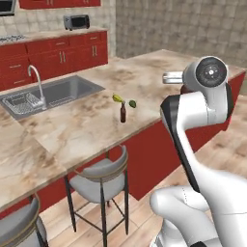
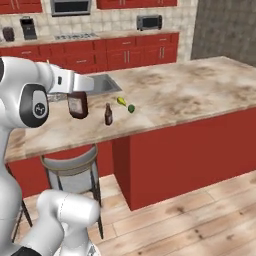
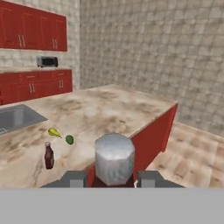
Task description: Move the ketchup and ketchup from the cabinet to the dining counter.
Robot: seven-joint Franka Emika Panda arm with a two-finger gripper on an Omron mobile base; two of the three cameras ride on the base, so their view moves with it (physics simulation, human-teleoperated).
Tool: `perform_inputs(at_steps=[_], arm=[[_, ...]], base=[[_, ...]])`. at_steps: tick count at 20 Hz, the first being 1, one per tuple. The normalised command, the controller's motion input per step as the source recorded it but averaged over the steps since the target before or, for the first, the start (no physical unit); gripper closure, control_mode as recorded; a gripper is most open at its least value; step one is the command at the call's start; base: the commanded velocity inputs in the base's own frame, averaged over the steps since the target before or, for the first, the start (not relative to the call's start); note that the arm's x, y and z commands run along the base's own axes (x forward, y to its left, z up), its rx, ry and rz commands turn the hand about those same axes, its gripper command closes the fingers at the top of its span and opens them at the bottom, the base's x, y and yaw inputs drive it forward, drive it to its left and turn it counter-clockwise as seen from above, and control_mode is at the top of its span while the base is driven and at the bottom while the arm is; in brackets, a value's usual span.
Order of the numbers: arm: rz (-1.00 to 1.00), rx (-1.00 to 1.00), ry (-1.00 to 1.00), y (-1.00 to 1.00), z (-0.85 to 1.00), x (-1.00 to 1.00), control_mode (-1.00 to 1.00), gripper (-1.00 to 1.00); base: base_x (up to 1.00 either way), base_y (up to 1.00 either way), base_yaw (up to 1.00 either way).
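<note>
**Second ketchup held over the counter, first one already standing there**

My end effector [image 2: 77, 97] is clamped on a ketchup bottle [image 2: 77, 105], fingers either side of it; in the hand view its grey cap [image 3: 114, 159] sits bottom centre between my fingertips [image 3: 74, 179]. In the right base view the bottle hangs left of centre, above the near part of the counter [image 2: 200, 95], not touching it.

The other ketchup bottle [image 1: 123, 112] stands upright on the counter, mid-frame in the left base view, near the front edge. Just beside it lie a small yellow item [image 1: 117, 98] and a green one [image 1: 132, 103]; can't tell what they are.

The counter top is beige-brown marbled stone on a red base. Steel sink [image 1: 58, 91] with curved faucet [image 1: 35, 82] is built in, upper left of the left base view. Two grey-cushioned stools [image 1: 101, 179] stand at the lower left, tucked under the counter's edge.

Floor is light wood planks [image 2: 200, 220]. Grey tiled wall [image 3: 153, 52] behind. Red base cabinets [image 2: 125, 52] along the far wall, a toaster oven [image 2: 149, 22] on their top, red wall cabinets [image 3: 30, 30] at the upper left of the hand view.
</note>
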Motion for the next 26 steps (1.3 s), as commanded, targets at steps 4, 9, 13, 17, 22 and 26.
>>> perform_inputs(at_steps=[4, 9, 13, 17, 22, 26], arm=[[0.0, 0.0, 0.0, 0.0, 0.0, 0.0, 1.0, 1.0], [0.0, 0.0, 0.0, 0.0, 0.0, 0.0, 1.0, 1.0], [0.0, 0.0, 0.0, 0.0, 0.0, 0.0, 1.0, 1.0], [0.0, 0.0, 0.0, 0.0, 0.0, 0.0, 1.0, 1.0], [0.0, 0.0, 0.0, 0.0, 0.0, 0.0, 1.0, 1.0], [0.0, 0.0, 0.0, 0.0, 0.0, 0.0, 1.0, 1.0]], base=[[0.35, -0.35, 0.42], [0.37, -0.37, 0.4], [0.45, -0.38, 0.32], [0.45, -0.36, 0.35], [0.49, -0.34, 0.35], [0.56, -0.29, 0.33]])
